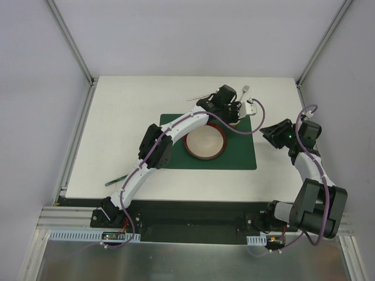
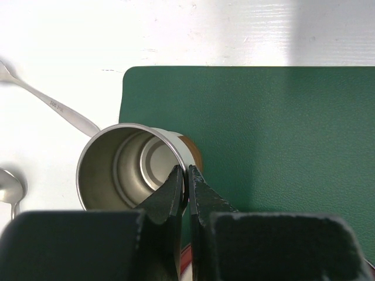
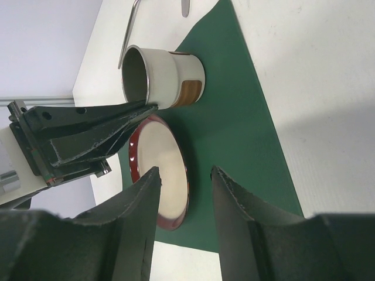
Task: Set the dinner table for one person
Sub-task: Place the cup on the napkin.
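So the left gripper (image 2: 187,175) is pinching the shiny steel cup (image 2: 126,170) by its rim, 1 o'clock of the red-rimmed plate (image 3: 167,152); probably light, slippery.

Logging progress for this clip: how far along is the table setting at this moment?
Done: the green mat lies on the table with the plate on it. In hand: the left gripper is pinching the rim of the cup at the mat's edge; the right gripper is open and empty. Left: the cutlery lies on the bare table off the mat, not beside the plate.
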Controlling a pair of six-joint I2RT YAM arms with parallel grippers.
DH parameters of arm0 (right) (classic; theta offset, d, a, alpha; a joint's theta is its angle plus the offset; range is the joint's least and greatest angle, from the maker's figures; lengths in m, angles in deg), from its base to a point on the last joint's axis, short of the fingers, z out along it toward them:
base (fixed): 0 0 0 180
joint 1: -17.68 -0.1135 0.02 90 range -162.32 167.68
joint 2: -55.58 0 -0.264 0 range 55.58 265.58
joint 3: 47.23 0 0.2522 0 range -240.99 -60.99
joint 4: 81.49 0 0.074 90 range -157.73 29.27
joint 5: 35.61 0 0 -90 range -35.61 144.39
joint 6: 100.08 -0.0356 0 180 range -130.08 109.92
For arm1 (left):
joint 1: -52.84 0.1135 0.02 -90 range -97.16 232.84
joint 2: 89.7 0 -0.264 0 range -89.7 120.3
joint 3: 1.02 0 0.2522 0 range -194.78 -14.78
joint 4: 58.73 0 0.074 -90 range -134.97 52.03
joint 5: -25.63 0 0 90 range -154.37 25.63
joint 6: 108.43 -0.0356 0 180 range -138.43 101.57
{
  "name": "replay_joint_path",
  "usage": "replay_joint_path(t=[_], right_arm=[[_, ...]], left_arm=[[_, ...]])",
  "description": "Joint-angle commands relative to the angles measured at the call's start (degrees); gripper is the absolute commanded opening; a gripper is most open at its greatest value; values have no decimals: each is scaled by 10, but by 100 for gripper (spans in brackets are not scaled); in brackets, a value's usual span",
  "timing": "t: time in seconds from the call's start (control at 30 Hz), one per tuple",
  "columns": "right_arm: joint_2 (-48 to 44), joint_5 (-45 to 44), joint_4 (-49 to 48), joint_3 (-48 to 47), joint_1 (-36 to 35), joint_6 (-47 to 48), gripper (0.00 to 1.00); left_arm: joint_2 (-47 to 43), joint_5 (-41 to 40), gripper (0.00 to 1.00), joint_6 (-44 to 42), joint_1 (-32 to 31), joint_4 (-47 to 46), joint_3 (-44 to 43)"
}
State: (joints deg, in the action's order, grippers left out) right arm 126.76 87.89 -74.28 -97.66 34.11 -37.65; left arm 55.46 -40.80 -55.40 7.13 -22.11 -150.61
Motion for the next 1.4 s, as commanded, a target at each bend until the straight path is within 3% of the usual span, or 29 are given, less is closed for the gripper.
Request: replay_joint_path(t=[0.0,0.13,0.27,0.37,0.7,1.03,1.3,1.37], right_arm=[[-14,10,-7,2,4,9,42],[-15,11,-8,4,4,9,42],[-13,11,-10,5,4,8,42],[-13,11,-11,5,4,6,42],[-3,10,-19,8,4,5,42],[5,9,-31,9,-2,-4,41],[2,-1,-35,11,-19,-8,41],[2,-3,-35,11,-23,-7,40]], left_arm=[[19,-5,0,-13,9,-4,-10],[18,-8,4,-12,9,-8,-8],[16,-12,57,-6,9,-12,-6],[14,-14,71,-3,8,-15,-6],[-10,-26,73,-9,7,-18,10],[-123,-31,74,-11,6,-18,33],[-181,-70,69,-24,0,-15,49],[-191,-111,65,-25,-1,-16,62]])
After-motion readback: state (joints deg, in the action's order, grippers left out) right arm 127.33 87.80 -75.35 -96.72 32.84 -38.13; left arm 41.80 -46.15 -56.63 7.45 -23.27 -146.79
